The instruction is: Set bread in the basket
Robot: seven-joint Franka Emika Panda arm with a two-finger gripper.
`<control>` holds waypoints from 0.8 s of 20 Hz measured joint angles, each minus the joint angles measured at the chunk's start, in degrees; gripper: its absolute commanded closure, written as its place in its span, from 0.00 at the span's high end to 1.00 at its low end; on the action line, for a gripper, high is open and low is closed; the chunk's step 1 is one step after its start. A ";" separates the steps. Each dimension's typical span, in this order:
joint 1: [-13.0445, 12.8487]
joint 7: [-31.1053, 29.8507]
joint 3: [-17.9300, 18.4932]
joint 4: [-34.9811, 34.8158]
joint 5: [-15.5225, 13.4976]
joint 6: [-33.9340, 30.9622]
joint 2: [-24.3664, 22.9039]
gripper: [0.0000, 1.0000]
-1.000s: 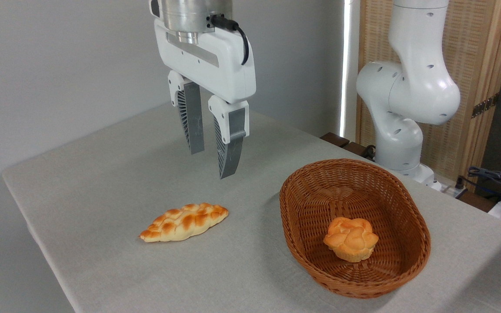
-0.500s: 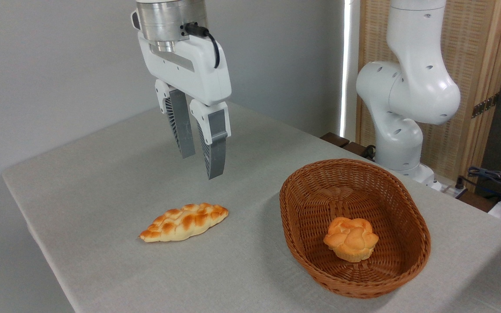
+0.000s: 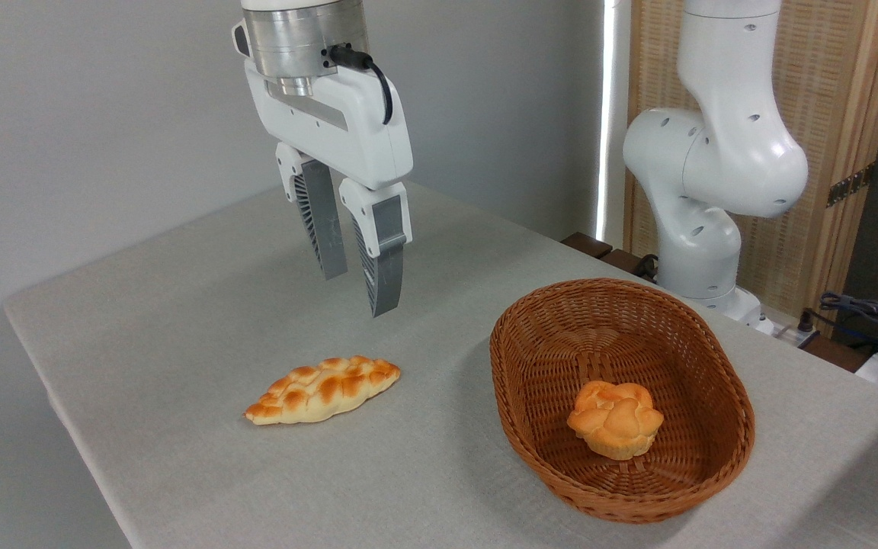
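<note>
The bread (image 3: 615, 418), a small round golden bun with a lobed top, lies inside the basket (image 3: 546, 320), a large oval brown wicker one on the right of the table. My gripper (image 3: 361, 293) hangs in the air to the left of the basket, well above the tabletop. Its two grey ribbed fingers (image 3: 387, 263) point down with a wide gap between them and nothing held.
A longer flat braided loaf (image 3: 322, 389) lies on the grey cloth below and left of the gripper. The arm's white base (image 3: 702, 229) stands behind the basket. Cables (image 3: 869, 316) lie at the far right. The table's left edge (image 3: 65, 412) drops off near the loaf.
The gripper moved left, away from the basket, then drifted slightly back right and down. Its fingers stand as wide open as a second ago. Bun and loaf have not moved.
</note>
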 measured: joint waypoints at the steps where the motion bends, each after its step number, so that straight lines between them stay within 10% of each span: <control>1: 0.04 0.00 0.00 0.01 -0.09 0.00 0.00 1.00; 16: 0.17 -0.20 0.00 0.07 -0.93 -1.73 0.00 1.00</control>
